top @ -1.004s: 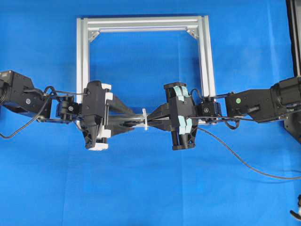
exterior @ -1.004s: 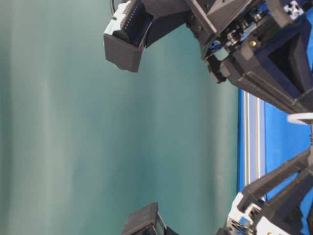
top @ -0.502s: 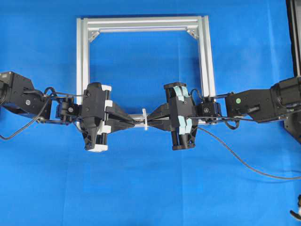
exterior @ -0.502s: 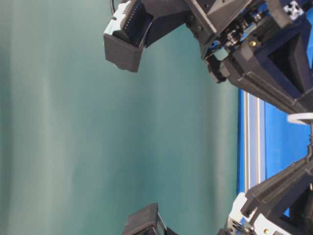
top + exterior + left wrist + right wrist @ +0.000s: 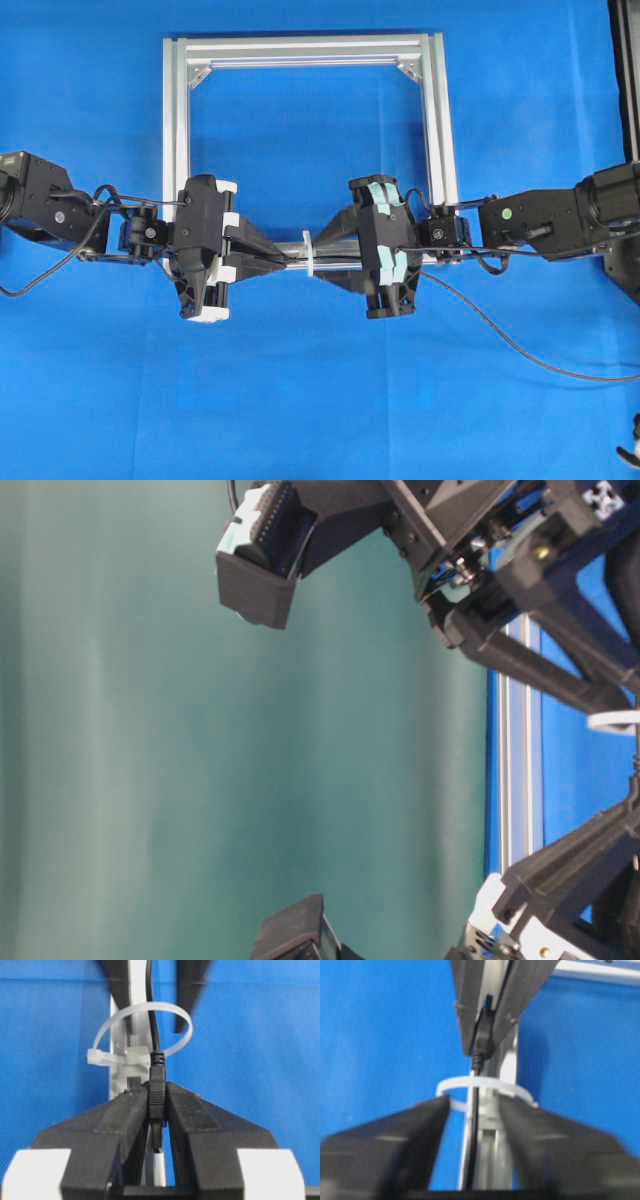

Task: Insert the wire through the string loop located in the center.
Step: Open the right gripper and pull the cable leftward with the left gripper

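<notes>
Centre frame: wire [image 5: 151, 1025] threaded through loop [image 5: 141, 1035]. Left claw [image 5: 157, 1110] clamped on plug to keep it through; right claw [image 5: 472, 1125] parted, holding nothing.

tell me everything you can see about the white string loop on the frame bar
The string loop is a thin, whitish, slightly see-through plastic tie bent into a round ring, with a small locking head and short tail at one side. It stands upright across the silver frame bar, fastened at its base. The black wire runs through the ring; its plug is clamped in the left tool on the near side. The right tool sits open on the other side of the loop.
</notes>
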You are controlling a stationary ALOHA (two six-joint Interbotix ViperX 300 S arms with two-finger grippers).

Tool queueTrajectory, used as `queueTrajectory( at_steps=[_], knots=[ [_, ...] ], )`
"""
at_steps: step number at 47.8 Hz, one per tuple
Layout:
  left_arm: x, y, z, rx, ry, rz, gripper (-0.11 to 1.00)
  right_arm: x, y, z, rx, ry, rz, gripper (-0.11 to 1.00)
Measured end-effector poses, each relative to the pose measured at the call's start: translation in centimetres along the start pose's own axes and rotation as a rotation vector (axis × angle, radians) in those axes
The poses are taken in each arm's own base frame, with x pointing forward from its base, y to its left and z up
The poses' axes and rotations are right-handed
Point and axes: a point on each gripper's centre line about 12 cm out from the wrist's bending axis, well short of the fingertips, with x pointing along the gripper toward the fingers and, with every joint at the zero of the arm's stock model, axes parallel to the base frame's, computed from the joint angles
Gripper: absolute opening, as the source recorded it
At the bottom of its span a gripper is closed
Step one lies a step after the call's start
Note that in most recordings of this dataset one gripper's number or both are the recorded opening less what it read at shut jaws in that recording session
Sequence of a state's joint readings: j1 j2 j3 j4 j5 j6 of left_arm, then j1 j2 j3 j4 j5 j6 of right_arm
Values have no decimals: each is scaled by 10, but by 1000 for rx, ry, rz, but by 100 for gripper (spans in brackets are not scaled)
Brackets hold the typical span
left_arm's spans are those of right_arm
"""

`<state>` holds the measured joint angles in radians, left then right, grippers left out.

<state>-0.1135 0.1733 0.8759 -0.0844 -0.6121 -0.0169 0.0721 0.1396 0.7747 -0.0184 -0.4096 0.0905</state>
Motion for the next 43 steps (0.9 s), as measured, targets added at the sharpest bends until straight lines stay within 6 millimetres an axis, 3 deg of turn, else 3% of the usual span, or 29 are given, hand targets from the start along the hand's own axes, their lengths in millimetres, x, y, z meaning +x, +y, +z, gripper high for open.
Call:
queueTrajectory(
  at_steps=[6,9,30,43],
  knots=[
    [0,0,0,0,0,0,8,0,2,-2,-4,16,3,88],
    [0,0,-1,0,2,0,8,0,2,-3,-4,22,4,96],
    [-3,0,-3,2,11,1,8,0,1,-3,-2,26,2,97],
    [-44,3,-14,1,27,3,8,0,1,-3,-2,26,2,97]
  ],
)
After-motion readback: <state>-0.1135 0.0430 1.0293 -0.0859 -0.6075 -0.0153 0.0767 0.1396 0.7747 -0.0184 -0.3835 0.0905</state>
